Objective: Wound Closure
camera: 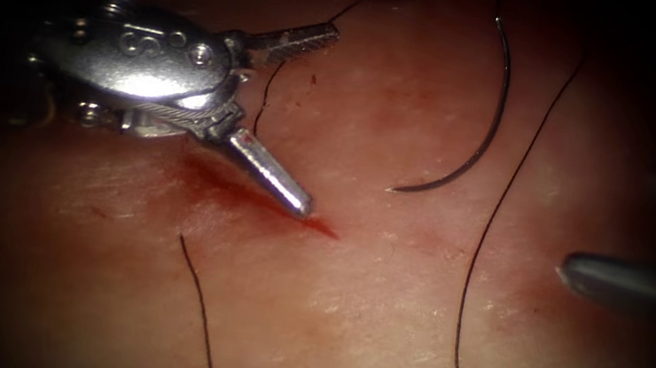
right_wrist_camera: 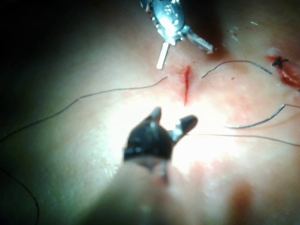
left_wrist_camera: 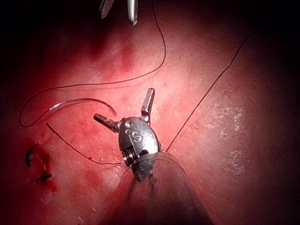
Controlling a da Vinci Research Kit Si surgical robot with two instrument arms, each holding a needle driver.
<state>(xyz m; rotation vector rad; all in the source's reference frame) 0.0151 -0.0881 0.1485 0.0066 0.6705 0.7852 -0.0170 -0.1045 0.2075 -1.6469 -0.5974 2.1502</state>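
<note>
Endoscope view, left tool: the shiny steel left needle driver (camera: 304,112) has its jaws spread wide and holds nothing; its lower jaw tip hovers above the short red cut (camera: 254,194) in the pale pink pork tissue (camera: 340,321).
Endoscope view, needle: the dark curved steel needle (camera: 474,120) lies free on the tissue, to the right of the cut, held by neither tool.
Endoscope view, thread: thin black thread (camera: 485,239) runs down the tissue between the needle and the right tool.
Endoscope view, right tool: the grey tip of the right needle driver (camera: 599,279) sits near the tissue's right edge; jaw state cannot be told here.
Left wrist view: left tool (left_wrist_camera: 129,108) jaws agape and empty; needle (left_wrist_camera: 82,102) flat on the tissue nearby, apart from them.
Right wrist view: right tool (right_wrist_camera: 173,118) jaws parted and empty, near the cut (right_wrist_camera: 186,84); needle (right_wrist_camera: 258,121) lies apart on the tissue.
</note>
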